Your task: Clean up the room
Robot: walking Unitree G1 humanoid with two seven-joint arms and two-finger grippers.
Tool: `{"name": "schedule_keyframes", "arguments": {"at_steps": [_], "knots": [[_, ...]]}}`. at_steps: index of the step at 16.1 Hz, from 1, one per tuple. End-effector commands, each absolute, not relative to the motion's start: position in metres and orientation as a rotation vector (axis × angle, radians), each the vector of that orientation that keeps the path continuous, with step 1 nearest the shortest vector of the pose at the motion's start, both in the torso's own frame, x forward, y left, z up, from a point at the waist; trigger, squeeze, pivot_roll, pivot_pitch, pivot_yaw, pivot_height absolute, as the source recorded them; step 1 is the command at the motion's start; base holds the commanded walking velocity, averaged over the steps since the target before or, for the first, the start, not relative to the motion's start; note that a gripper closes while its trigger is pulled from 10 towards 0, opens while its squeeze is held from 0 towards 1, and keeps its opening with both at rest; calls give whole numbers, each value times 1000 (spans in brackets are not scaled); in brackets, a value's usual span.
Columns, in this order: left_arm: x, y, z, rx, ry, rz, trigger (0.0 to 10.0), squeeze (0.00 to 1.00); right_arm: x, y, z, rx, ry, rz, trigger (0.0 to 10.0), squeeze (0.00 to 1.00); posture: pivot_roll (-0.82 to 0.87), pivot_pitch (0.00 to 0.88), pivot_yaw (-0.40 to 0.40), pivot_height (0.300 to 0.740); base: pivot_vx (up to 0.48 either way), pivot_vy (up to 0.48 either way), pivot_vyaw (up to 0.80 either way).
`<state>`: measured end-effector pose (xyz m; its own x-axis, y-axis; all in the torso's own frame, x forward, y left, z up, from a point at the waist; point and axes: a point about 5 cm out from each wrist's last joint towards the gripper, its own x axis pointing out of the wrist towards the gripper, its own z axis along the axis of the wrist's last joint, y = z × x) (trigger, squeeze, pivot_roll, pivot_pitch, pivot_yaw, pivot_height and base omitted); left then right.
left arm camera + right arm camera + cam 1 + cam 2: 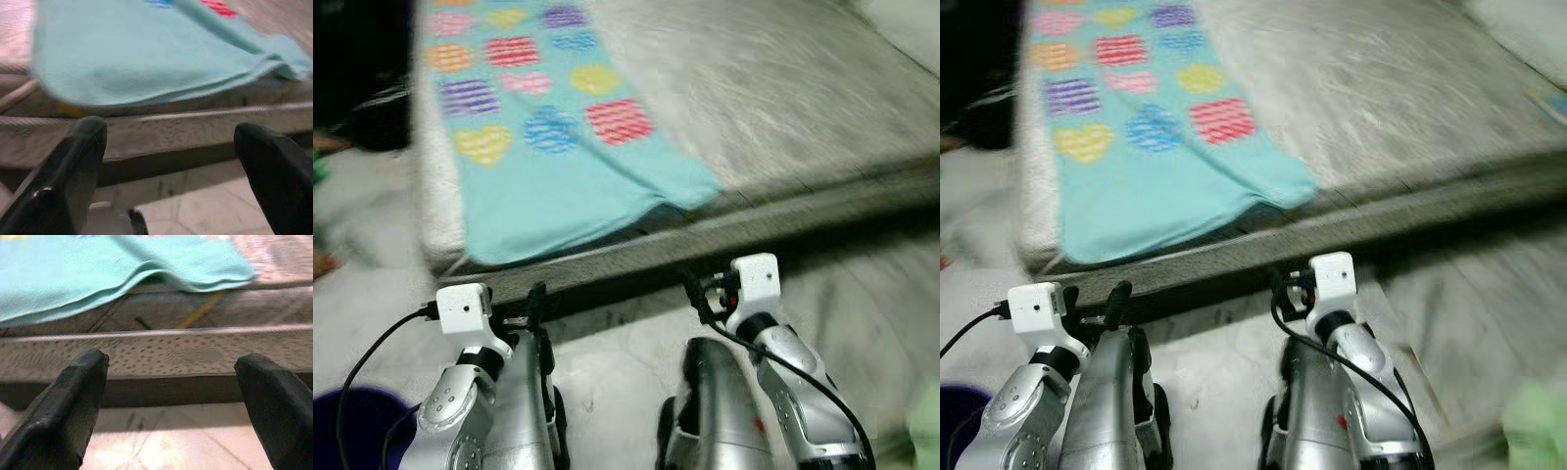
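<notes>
A turquoise blanket (548, 127) patterned with striped hearts and squares lies on a bed mattress (773, 88), and its near end hangs over the mattress edge. Both silver arms are held low in front of the bed. My left gripper (171, 161) is open with nothing between its fingers and points at the bed's side under the blanket edge (146, 73). My right gripper (171, 396) is open too, empty, and faces the mattress side below the blanket's corner (205, 269).
The bed's low side (724, 230) runs across in front of me, with pale tiled floor (607, 372) between it and my arms. A dark blue round object (352, 421) sits at the lower left. Something pale green (1538, 421) lies on the floor at the lower right.
</notes>
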<state>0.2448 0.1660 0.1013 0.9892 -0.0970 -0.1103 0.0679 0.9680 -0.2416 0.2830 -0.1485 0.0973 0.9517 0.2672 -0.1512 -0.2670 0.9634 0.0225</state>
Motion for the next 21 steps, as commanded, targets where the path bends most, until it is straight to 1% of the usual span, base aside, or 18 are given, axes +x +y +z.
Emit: {"name": "schedule_keyframes", "arguments": {"at_steps": [1, 4, 7, 14, 16, 20, 21], "knots": [[239, 170, 97, -247, 132, -68, 10000, 0, 284, -145, 95, 6, 168, 291, 10000, 0, -27, 236, -54, 521, 334, 0, 0], [241, 170, 96, -247, 131, -72, 10000, 0, 285, -144, 95, 8, 164, 293, 10000, 0, -28, 226, -52, 521, 336, 0, 0], [242, 169, 96, -247, 127, -77, 10000, 0, 286, -142, 96, -26, 143, 317, 10000, 0, -27, 216, -53, 521, 341, 0, 0], [247, 169, 95, -246, 127, -69, 10000, 0, 291, -142, 96, -13, 137, 317, 10000, 0, -27, 214, -53, 521, 400, 0, 0], [248, 170, 91, -235, 160, -35, 10000, 0, 292, -143, 95, -7, 141, 310, 10000, 0, -25, 213, -52, 521, 0, 0, 0], [250, 170, 90, -247, 158, -37, 10000, 0, 294, -142, 95, -4, 130, 313, 10000, 0, -25, 206, -52, 521, 0, 0, 0], [251, 170, 91, -247, 157, -35, 10000, 0, 295, -141, 96, -11, 122, 320, 10000, 0, -25, 204, -52, 521, 0, 0, 794]]}}
